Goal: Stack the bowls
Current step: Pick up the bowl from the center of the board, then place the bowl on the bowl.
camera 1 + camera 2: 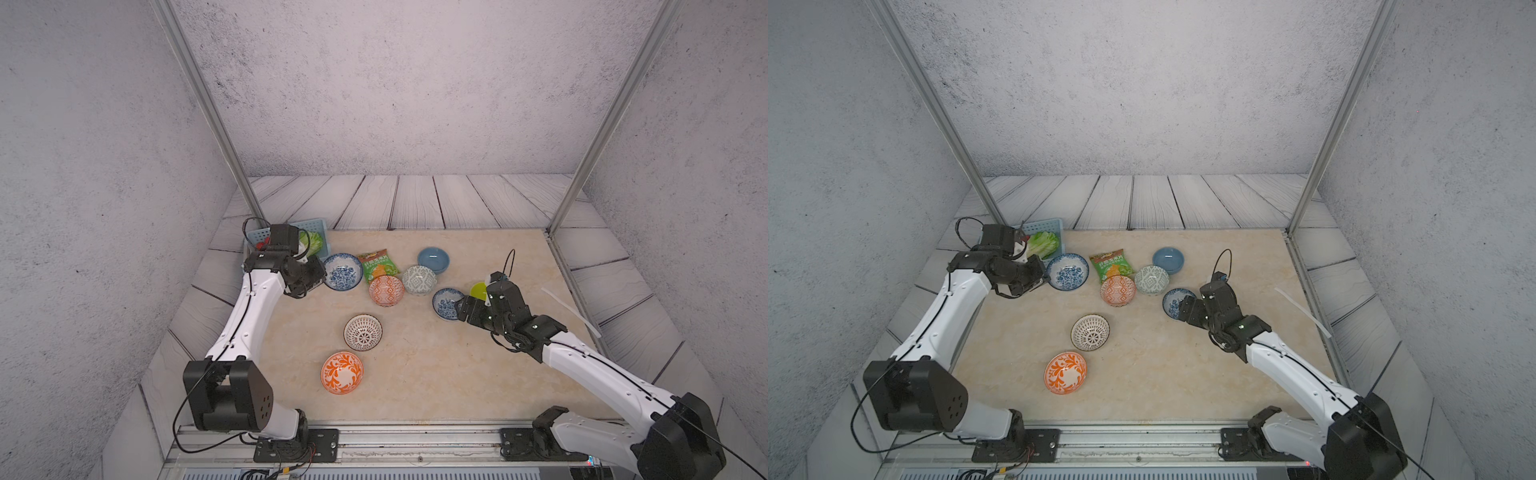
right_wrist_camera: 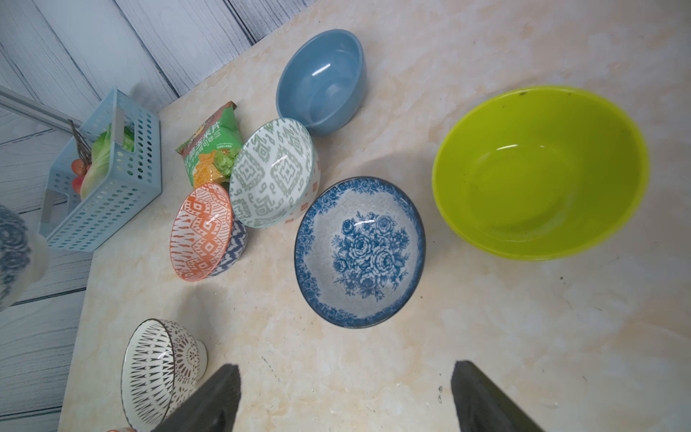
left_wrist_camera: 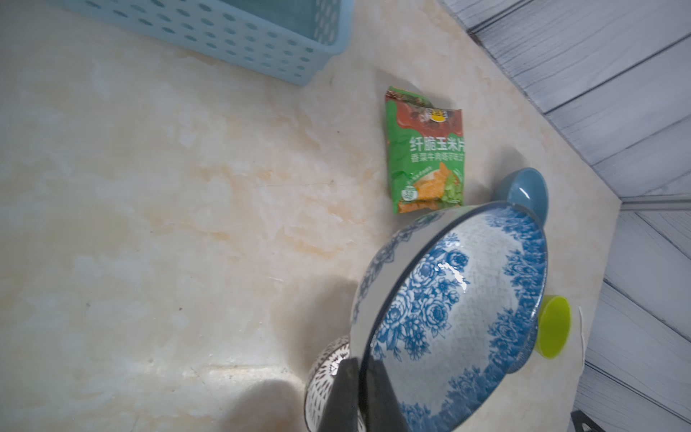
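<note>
**A:** What do the left jaws have?

**B:** They are clamped tight on the rim of a blue-floral bowl (image 3: 460, 310), with one of the dark fingers (image 3: 342, 400) outside the rim and the other inside. The bowl looks to hang clear of the table (image 1: 415, 374).

**A:** And around them?

**B:** The blue mesh basket (image 3: 261, 41), with lettuce (image 1: 1042, 243) in it, sits near those jaws, on the side away from the robot's base. The green snack bag (image 3: 426, 153) lies flat on the table just past the bowl they grip.

**A:** The right jaws?

**B:** They are spread wide with nothing between them. The second blue-floral bowl (image 2: 359, 252) sits upright on the table right ahead of them, in line with the gap. In the right wrist view it touches neither finger.

**A:** Other bowls near them?

**B:** The lime-green bowl (image 2: 538, 172) stands just beside that one, off to one side of the right jaws. Farther ahead of them are the grey-green geometric bowl (image 2: 271, 172) and the orange-geometric bowl (image 2: 202, 232), close together. I cannot tell whether they touch. The slate-blue bowl (image 2: 321, 78) stands alone beyond the grey-green one.

**A:** The rest?

**B:** The dark-lattice white bowl (image 1: 363, 332) and the orange-scroll bowl (image 1: 341, 372) sit apart from each other between the two arms, well away from both pairs of jaws. Each of the seven bowls on the table stands singly.
</note>
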Tool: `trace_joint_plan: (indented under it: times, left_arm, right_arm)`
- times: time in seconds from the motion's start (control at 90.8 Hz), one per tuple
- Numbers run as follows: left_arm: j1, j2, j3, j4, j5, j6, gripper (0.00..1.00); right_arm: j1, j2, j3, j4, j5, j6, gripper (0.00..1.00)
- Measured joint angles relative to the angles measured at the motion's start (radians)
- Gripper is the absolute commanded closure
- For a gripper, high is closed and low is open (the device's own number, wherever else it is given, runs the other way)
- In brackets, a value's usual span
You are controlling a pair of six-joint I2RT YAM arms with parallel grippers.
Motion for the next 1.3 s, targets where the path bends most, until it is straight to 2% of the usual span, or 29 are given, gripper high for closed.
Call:
trace_joint_plan:
  times: [0.297, 0.44, 0.661, 0.848, 1.299]
  left_arm:
    - [-0.292, 0.02, 0.007, 0.054, 0.038, -0.152, 1.0]
    - [-0.415, 0.095, 0.034, 0.119, 0.039, -0.229, 1.0]
    - [-0.569, 0.253, 0.105, 0.215, 0.037, -0.307, 1.0]
    - [-0.633, 0.348, 0.132, 0.286, 0.034, -0.353, 1.0]
    - [-0.666, 0.455, 0.131, 0.381, -0.009, -0.39, 1.0]
  right_arm:
    - [-0.021, -0.203, 0.005, -0.151, 0.149, 0.04, 0.08]
    - [-0.032, -0.291, -0.041, -0.18, 0.179, 0.081, 0.08]
    - [-0.033, -0.296, -0.113, -0.181, 0.178, 0.122, 0.08]
    - [-0.033, -0.297, -0.132, -0.155, 0.175, 0.135, 0.08]
    - [-0.033, -0.32, -0.156, -0.117, 0.174, 0.14, 0.08]
